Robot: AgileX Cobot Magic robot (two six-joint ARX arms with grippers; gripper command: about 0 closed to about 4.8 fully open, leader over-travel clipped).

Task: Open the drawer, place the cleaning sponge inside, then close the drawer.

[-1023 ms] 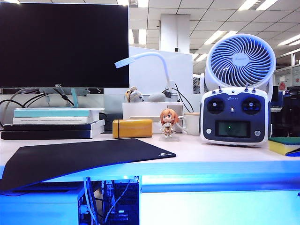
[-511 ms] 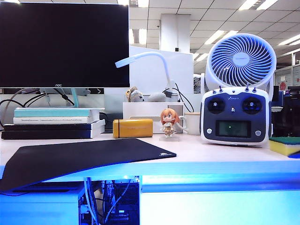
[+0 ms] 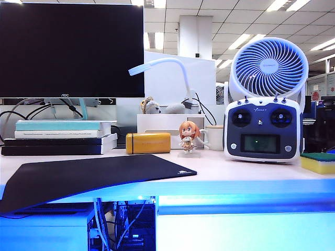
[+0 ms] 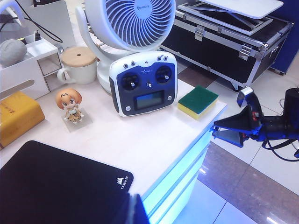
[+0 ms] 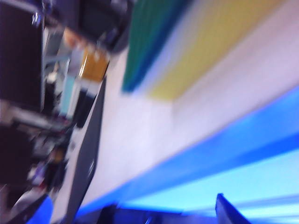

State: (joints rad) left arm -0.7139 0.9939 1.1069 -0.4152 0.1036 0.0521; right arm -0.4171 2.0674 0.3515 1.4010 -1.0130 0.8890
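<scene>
Exterior view: drawer (image 3: 246, 230) shut, flat white front washed blue under the desk edge, no handle to see; sponge (image 3: 317, 162) at the far right of the desk (image 3: 220, 170), yellow body under a thin green top, just beside the remote controller (image 3: 263, 129); only the tip of the right gripper in sight, at the right edge; opening step judged not yet begun.

Left wrist view: sponge (image 4: 198, 101) flat near the desk corner, green face up, untouched; right gripper (image 4: 236, 129) off the desk edge, well apart from the sponge, jaws spread wide and empty; left gripper (image 4: 133, 212) only a dark sliver, jaw state impossible to tell.

Right wrist view: blurred; sponge (image 5: 196, 44) close, green over yellow; blue-lit desk edge below it; finger (image 5: 229, 212) a dark tip; next move probably calls for catching the drawer front's edge and pulling, handle-less panel likely awkward.
</scene>
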